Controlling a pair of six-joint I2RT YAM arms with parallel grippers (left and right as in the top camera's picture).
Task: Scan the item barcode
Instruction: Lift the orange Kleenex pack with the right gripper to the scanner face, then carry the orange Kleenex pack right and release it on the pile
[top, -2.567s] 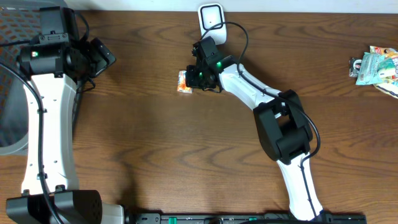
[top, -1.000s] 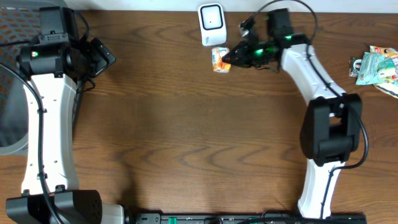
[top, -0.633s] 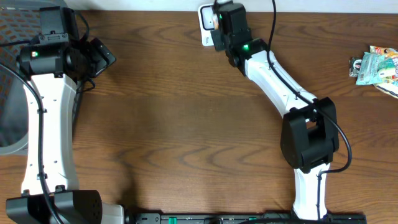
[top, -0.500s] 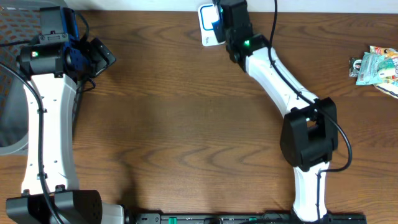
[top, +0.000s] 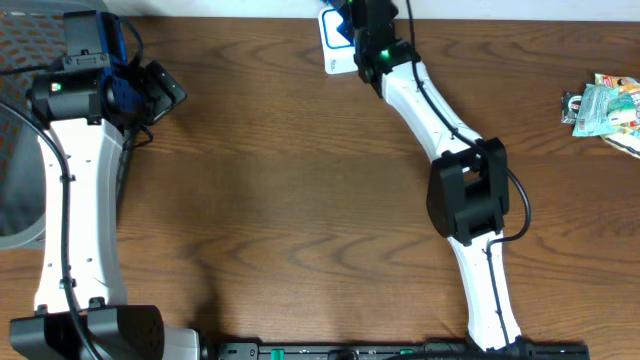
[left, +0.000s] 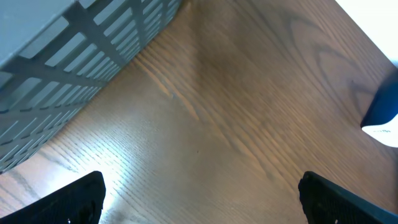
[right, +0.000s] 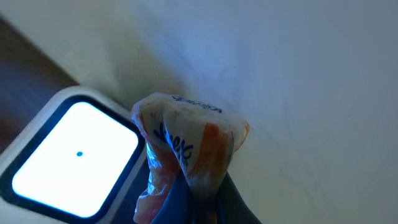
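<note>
The right gripper (right: 186, 198) pinches the lower end of a white-and-orange packet (right: 193, 140). The packet's long axis runs straight out past the fingertips, crumpled end outermost, at the table's (top: 300, 200) far edge. The scanner's (right: 65, 163) lit window sits just left of it. The left gripper (left: 200, 202) gapes wide and empty, with a basket (left: 68, 68) to its left.

Left arm (top: 70, 190) extended straight along the left side, wrist bent inward. Left hand (left: 200, 202) jaws wide apart. Right arm (top: 425, 100) reaching far and inward from a bent elbow. Right hand (top: 357, 18) fingers (right: 186, 198) clamped tight together.
</note>
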